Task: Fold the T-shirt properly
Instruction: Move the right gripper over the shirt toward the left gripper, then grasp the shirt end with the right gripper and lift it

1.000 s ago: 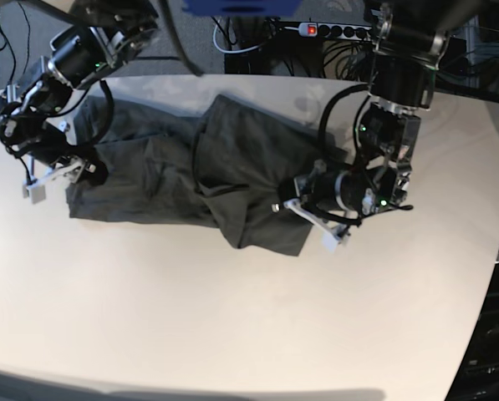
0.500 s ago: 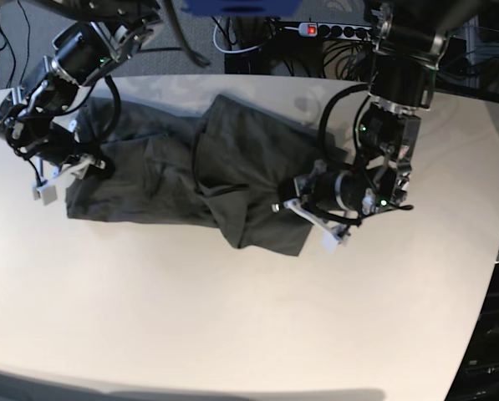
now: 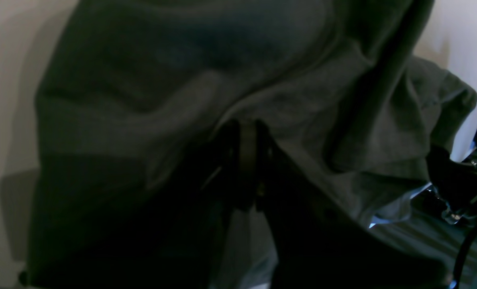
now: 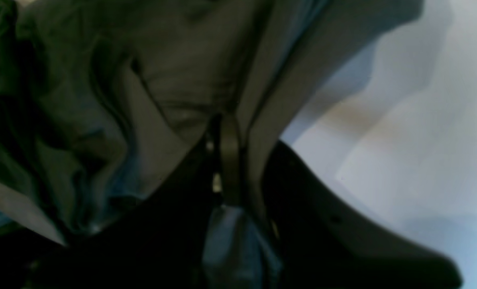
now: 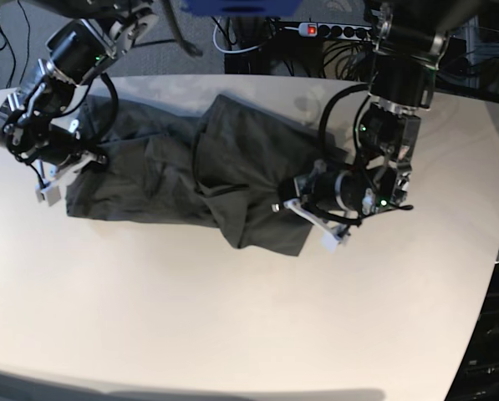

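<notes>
Now T-shirt [image 5: 199, 171] between both end effectors

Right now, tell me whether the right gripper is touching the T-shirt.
Touching. The right wrist view shows the right gripper closed on a fold of the T-shirt.

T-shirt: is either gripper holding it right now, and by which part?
Both. The left gripper is shut on the T-shirt at its edge nearest that arm; the right gripper pinches a fold at the opposite end. Which garment parts, I cannot tell.

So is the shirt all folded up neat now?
No. The T-shirt lies crumpled across the table, with uneven flaps and wrinkles.
</notes>
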You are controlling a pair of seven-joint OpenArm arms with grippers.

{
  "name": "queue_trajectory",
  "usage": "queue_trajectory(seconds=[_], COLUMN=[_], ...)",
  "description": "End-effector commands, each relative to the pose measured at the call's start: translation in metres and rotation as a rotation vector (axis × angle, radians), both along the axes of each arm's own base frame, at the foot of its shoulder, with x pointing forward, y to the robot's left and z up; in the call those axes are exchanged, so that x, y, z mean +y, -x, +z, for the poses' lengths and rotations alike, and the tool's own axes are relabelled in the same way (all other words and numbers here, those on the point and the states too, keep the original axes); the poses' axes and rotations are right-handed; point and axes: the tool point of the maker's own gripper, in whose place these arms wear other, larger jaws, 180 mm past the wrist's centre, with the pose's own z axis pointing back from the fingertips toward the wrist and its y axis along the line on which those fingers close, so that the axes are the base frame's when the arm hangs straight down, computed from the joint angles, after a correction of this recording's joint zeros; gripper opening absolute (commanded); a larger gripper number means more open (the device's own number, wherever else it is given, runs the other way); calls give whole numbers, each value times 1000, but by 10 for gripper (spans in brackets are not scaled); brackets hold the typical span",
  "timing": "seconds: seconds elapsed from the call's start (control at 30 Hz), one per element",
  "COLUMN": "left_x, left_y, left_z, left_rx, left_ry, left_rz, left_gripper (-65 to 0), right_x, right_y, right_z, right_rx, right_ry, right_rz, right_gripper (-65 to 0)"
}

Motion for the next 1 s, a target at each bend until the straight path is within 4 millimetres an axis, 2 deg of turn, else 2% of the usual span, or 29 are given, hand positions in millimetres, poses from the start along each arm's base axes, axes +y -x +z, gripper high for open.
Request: queue_trajectory(seconds=[0.0, 0.1, 0.17, 0.3, 0.4, 0.53, 0.7, 0.83, 0.97], left_x=[35, 35, 35, 35, 34, 34, 34, 34, 34], left_y=[31, 32, 32, 32, 33, 33, 33, 33, 33], left_z=[-31, -31, -31, -31, -31, -31, -31, -32, -32], left_rx=[124, 126, 126, 125, 127, 127, 127, 128, 128], left_ry=[-175, -175, -175, -175, -173, -173, -173, -173, -173], left_rz=[-1, -1, -1, -2, -3, -3, -3, -3, -3], left_gripper=[-627, -627, -627, -627, -627, -627, -627, -627, -627], right_x=[-7, -11, -4, 23, 34, 51, 87, 120, 140], right_y=[-9, -13, -17, -22, -24, -13, 2, 1, 0], right_z=[13, 32, 37, 35, 34, 24, 12, 12, 13], right_rx=[-34, -79, -93, -93, -92, -58, -20, -48, -59], right_ry=[42, 117, 138, 129, 129, 126, 117, 106, 105], right_rz=[10, 41, 78, 164, 210, 283, 428, 537, 615], right_gripper=[-641, -641, -641, -641, -641, -641, -641, -640, -640])
